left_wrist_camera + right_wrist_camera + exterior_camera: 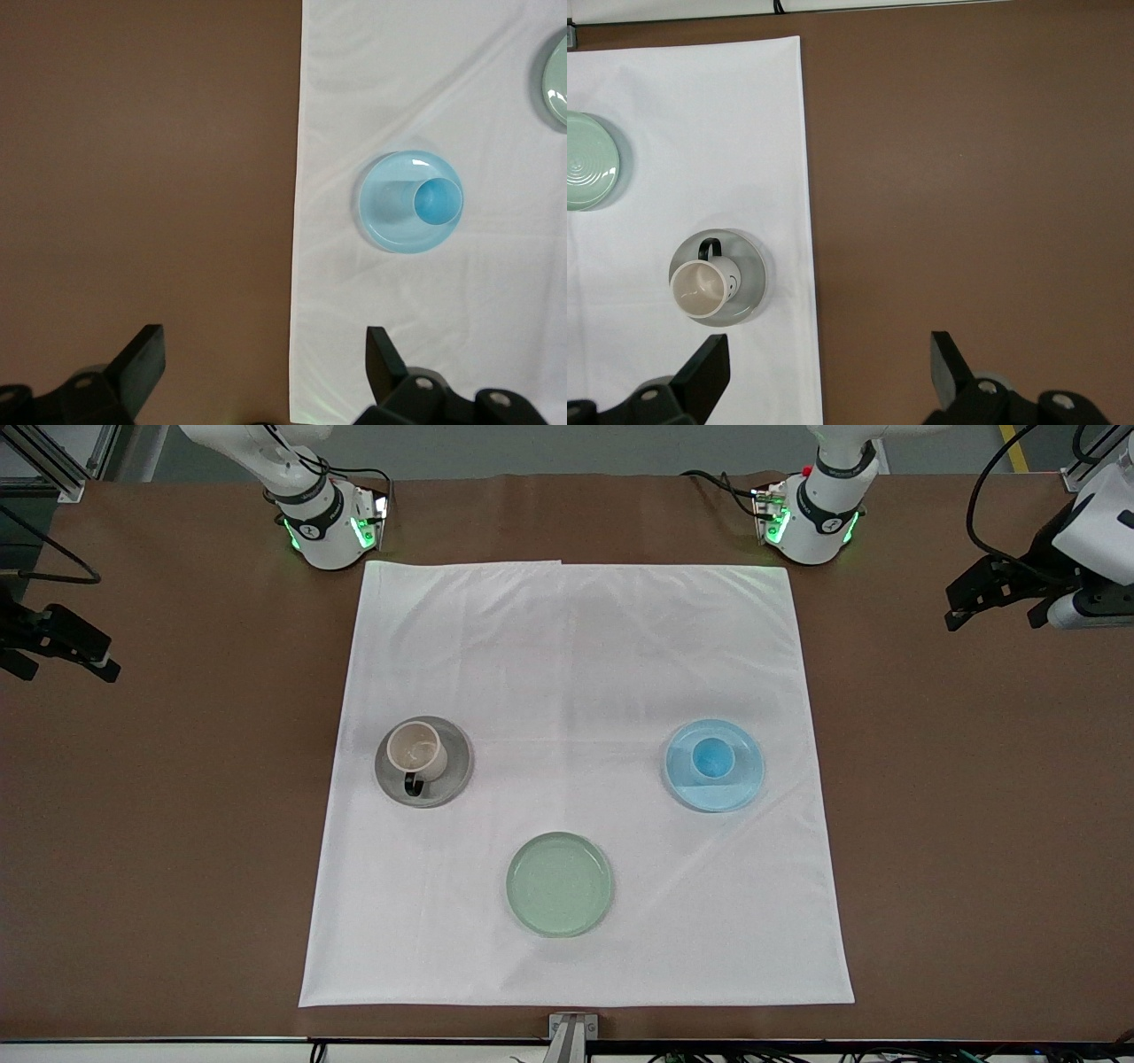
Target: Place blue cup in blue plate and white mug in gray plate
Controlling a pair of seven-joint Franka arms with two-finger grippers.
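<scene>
Both arms are cut off in the front view: their bases show along the table's [177,779] top edge and their tools at the picture's sides, and the upper links run out of the picture. The left tool [997,598] shows as a dark shape over the bare brown table at the left arm's end, its fingers hard to separate there. In the left wrist view the left tool [266,363] has its two fingertips spread wide with nothing between them, hanging over the edge of the white cloth [576,691]. The right tool [62,651] is partly cropped at the picture's edge over the right arm's end of the table. The right wrist view shows the right tool [830,367] equally wide open and empty, high over the cloth's edge.

The blue cup [711,758] stands upright in the blue plate [740,793], on the part of it farther from the front camera. The white mug [416,750] stands upright in the gray plate [456,775], its dark handle pointing toward the front camera. A green plate [560,884] lies bare on the cloth, nearer the front camera than both, between them. Both tools are well apart from the dishes.
</scene>
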